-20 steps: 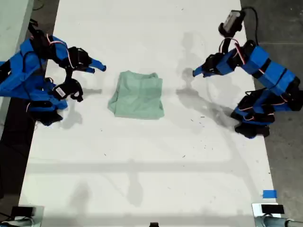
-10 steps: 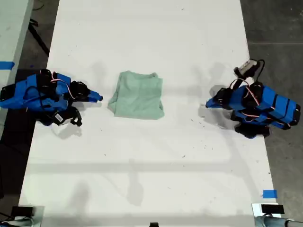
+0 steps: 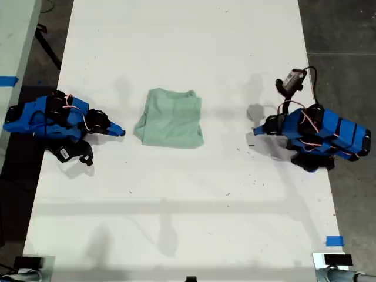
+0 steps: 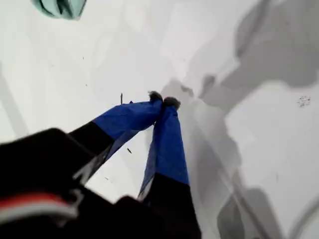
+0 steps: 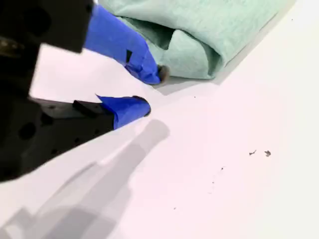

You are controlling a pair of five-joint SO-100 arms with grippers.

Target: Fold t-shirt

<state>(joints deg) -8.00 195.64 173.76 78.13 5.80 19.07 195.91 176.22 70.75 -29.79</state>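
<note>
The t-shirt (image 3: 170, 117) lies folded into a small pale mint-green rectangle on the white table (image 3: 188, 194), with no gripper touching it. My second gripper (image 3: 120, 133) rests low on the table at the exterior view's left, a short way from the shirt's edge. In the second wrist view its fingertips (image 5: 149, 92) stand slightly open and empty, close to a fold of the t-shirt (image 5: 209, 30). My first gripper (image 3: 256, 130) lies at the exterior view's right, farther from the shirt. Its tips (image 4: 163, 99) are shut on nothing, and only a corner of the t-shirt (image 4: 62, 7) shows there.
Both arms sit folded low near the table's long sides in the exterior view. Dark floor runs beyond each side. A blue tape mark (image 3: 333, 241) sits near the table's lower right corner in the exterior view, another (image 3: 7, 80) off its left edge.
Both arms have come down from raised poses beside the shirt and pulled back to folded poses at the table's sides. The shirt has not moved.
</note>
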